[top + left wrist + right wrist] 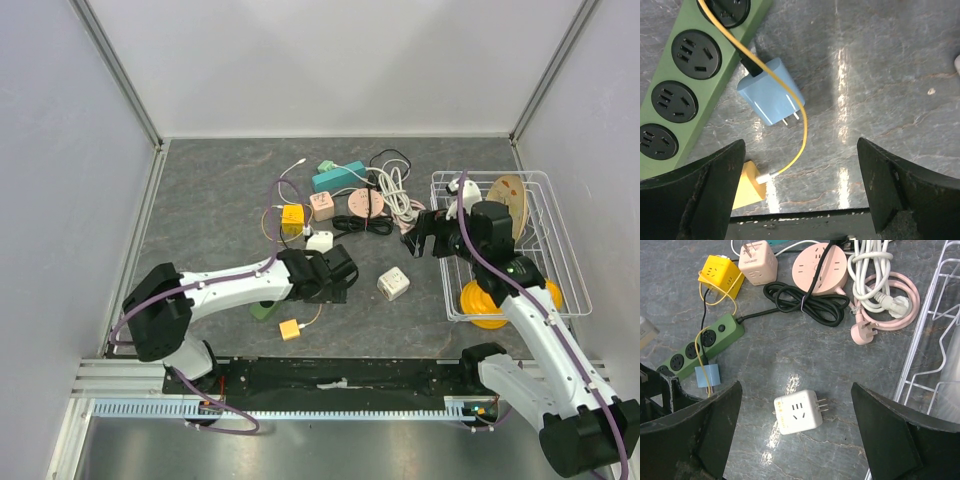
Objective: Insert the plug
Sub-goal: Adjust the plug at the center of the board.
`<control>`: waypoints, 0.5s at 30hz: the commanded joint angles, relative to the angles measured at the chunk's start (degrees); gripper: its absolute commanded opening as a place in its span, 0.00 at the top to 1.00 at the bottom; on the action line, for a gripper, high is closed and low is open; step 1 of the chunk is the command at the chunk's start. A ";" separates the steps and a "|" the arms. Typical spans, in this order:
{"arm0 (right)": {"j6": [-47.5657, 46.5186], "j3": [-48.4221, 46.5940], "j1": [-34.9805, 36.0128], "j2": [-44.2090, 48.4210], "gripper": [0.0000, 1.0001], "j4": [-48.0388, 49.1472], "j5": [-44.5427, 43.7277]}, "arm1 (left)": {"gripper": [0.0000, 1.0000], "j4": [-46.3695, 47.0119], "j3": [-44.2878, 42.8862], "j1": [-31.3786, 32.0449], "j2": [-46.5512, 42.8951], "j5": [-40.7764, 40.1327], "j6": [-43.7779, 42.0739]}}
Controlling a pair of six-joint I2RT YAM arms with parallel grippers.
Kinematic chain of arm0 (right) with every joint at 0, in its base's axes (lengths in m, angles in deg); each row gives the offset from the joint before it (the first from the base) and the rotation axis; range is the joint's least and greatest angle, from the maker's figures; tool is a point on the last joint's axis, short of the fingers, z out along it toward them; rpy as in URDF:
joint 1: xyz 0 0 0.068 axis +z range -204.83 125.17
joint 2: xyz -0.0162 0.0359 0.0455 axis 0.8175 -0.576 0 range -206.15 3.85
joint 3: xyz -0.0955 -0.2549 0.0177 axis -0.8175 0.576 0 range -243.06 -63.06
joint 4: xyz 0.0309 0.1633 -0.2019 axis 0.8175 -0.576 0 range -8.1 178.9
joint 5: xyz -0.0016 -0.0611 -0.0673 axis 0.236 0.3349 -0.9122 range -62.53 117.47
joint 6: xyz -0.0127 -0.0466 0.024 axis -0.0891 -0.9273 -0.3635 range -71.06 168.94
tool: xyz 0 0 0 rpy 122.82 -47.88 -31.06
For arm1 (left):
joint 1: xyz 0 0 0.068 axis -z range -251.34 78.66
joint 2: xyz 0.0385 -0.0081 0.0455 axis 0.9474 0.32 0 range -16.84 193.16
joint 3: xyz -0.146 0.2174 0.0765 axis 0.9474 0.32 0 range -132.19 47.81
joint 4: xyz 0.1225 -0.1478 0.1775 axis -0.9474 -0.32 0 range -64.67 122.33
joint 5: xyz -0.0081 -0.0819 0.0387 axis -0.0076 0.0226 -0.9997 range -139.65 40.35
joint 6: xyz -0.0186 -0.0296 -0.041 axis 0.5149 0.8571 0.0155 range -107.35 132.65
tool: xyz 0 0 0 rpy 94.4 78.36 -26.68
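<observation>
Right gripper (796, 390) spread wide, fingers at 7 and 5 o'clock. Between them at 6: white cube adapter (797, 411), prongs toward 3. At 9: green power strip (700, 347), blue charger (707, 376) just beside it. At 11: yellow cube (720, 274), pink cube (757, 257). At 12: round pink socket (820, 267), black cable bundle (805, 302). At 1: white cord (870, 265), pink cord (862, 331). At 3: wire basket (914, 345).

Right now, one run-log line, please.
left gripper open near blue plug | plug unplugged beside green strip | right gripper open
</observation>
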 commanded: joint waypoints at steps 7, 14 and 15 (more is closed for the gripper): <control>-2.54 1.65 0.15 0.95 0.02 0.57 -0.66 | 0.06 -3.64 -5.86 0.77 8.85 -9.55 10.18; -3.07 2.01 1.64 0.51 0.02 1.18 -1.10 | 0.12 -4.78 -6.57 0.77 12.63 -11.84 14.13; -3.07 2.01 2.08 0.51 0.02 1.18 -1.36 | 0.14 -4.69 -6.57 0.77 13.42 -12.19 14.48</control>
